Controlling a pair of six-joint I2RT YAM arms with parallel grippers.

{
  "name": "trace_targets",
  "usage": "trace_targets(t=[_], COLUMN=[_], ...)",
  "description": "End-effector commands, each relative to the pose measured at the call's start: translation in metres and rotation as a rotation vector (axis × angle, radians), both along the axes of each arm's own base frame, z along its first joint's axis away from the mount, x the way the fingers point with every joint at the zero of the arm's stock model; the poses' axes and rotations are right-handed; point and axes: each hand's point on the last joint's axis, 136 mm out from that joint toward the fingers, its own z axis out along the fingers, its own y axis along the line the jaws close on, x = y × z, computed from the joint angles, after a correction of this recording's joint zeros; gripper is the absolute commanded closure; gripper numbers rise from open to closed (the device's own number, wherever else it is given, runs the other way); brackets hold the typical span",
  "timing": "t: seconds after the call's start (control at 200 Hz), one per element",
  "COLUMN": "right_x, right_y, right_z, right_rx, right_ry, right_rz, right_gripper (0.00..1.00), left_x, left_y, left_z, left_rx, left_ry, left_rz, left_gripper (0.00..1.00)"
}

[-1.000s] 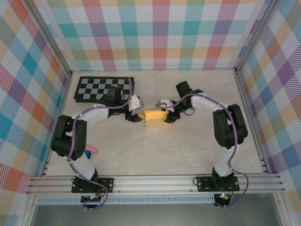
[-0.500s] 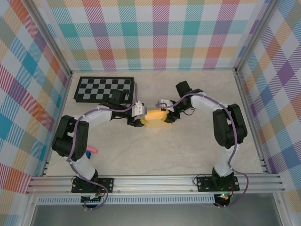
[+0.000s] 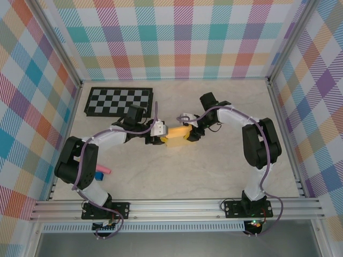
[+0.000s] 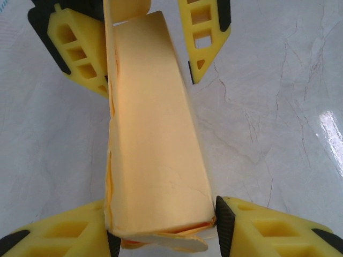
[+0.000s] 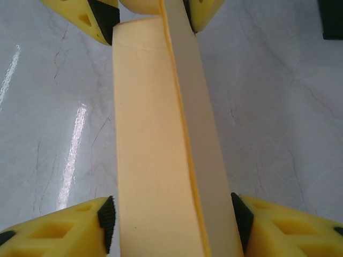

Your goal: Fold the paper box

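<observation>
Two arms meet at the paper box [image 3: 177, 133], which lies mid-desk [image 3: 225, 171] as a formed oblong shell; the left gripper [image 4: 163, 233] has its jaws closed on the walls at one end; the right gripper [image 5: 171, 219] straddles the other end, pads at the walls, though whether it grips cannot be told; end flaps [image 4: 128, 9] look untucked; recommended: hold one end firmly without crushing the thin card, then press each flap in square along its crease, slowly.
</observation>
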Motion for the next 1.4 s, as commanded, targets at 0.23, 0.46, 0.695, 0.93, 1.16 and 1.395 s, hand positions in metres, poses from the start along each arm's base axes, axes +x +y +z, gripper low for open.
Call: trace_targets(t=[0.23, 0.46, 0.695, 0.93, 1.16, 1.395], right_x=[-0.009, 0.029, 0.044, 0.02, 0.015, 0.021], right_y=[-0.006, -0.046, -0.126, -0.097, -0.077, -0.061], right_z=[0.071, 0.115, 0.105, 0.103, 0.081, 0.062], right_rx=[0.095, 0.142, 0.219, 0.233, 0.147, 0.089], right_ry=[0.142, 0.132, 0.986, 1.128, 1.12, 1.095], right_rz=[-0.197, -0.667, -1.461, -1.224, -1.148, -1.141], right_gripper=[0.0, 0.0, 0.33, 0.27, 0.27, 0.28], left_x=[-0.005, -0.005, -0.007, -0.009, -0.009, -0.01], left_y=[-0.005, -0.006, -0.005, -0.006, -0.007, -0.006], left_z=[-0.01, -0.01, -0.01, -0.009, -0.007, -0.008], left_rx=[0.012, 0.012, 0.019, 0.018, 0.021, 0.031], left_ry=[0.01, 0.024, 0.043, 0.06, 0.066, 0.074], left_rz=[-0.011, -0.016, -0.02, -0.028, -0.036, -0.038], left_gripper=[0.52, 0.55, 0.55, 0.54, 0.53, 0.53])
